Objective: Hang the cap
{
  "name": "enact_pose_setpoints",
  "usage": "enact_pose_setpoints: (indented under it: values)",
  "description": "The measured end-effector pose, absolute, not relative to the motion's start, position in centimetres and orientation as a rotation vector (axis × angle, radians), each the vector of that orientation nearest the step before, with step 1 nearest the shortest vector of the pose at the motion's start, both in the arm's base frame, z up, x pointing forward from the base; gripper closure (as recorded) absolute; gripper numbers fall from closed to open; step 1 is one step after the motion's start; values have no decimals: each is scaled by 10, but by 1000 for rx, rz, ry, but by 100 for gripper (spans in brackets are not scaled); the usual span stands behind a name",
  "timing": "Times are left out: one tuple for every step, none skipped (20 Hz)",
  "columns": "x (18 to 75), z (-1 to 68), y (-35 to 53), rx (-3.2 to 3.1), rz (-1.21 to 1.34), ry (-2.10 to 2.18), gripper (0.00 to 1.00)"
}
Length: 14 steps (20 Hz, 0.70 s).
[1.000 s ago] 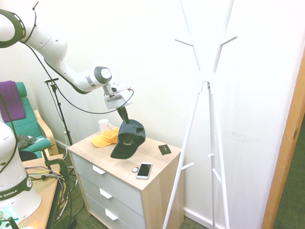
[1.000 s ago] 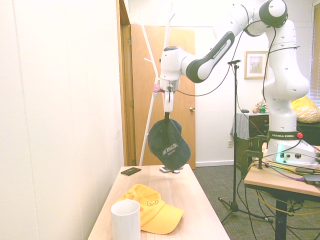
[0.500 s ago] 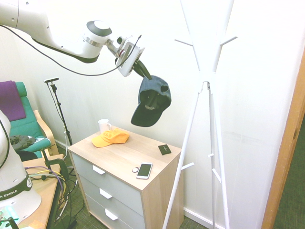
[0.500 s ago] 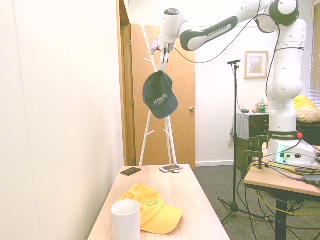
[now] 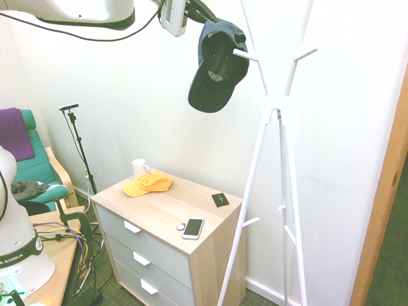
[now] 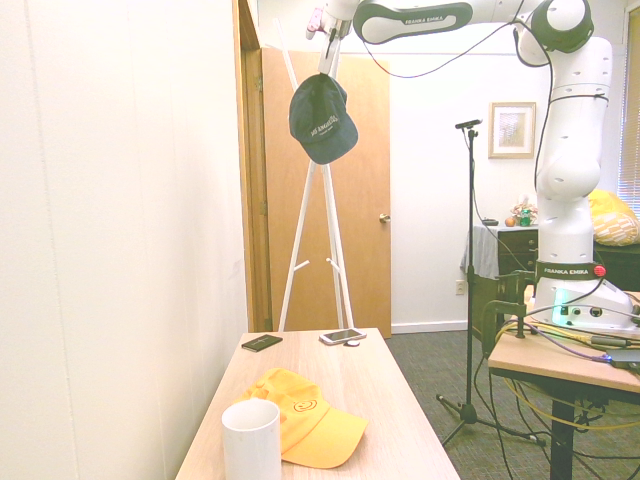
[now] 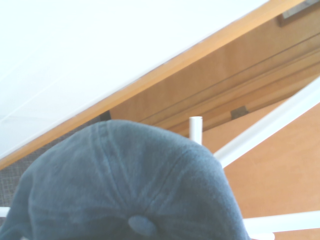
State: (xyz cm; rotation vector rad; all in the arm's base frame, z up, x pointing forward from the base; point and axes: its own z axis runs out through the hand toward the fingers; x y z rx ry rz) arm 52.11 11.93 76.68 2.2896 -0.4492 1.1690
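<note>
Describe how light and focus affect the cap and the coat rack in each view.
First exterior view: the white coat rack nearly dissolves into the overexposed wall, while the cap is dark and clear. Second exterior view: the rack contrasts with the orange door. Wrist view: cap sharp, wall blown white.

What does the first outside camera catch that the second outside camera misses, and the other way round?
Only the first exterior view shows the inside of the dark cap, a peg of the coat stand poking into it, the drawers of the dresser, and a green armchair.

Only the second exterior view shows the pale lettering on the cap's front, the wooden door, a framed picture and the arm's base.

Both show the cap up in the claw against the stand, plus the yellow cap, white mug and phone below.
</note>
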Motion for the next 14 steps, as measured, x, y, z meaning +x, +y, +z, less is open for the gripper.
enact_pose_setpoints:
  values:
    - [526,765,113,2286,1163,-458,100]
    - [531,762,106,2283,1158,-468,100]
    - [535,760,96,2278,1154,-480,100]
    - [539,759,87,2275,1152,-494,100]
    - [543,757,78,2273,1152,-504,100]
    - [546,755,69,2271,1152,-513,100]
    - [548,750,62,2271,1146,-517,100]
    - [551,744,58,2274,1138,-515,100]
    - [553,736,56,2279,1125,-513,100]
    - [554,728,55,2288,1114,-514,0]
    - [554,720,56,2301,1101,-524,0]
    - [553,713,58,2314,1092,-532,0]
    - [551,708,60,2321,1087,-535,0]
    - [549,705,61,2324,1087,-536,0]
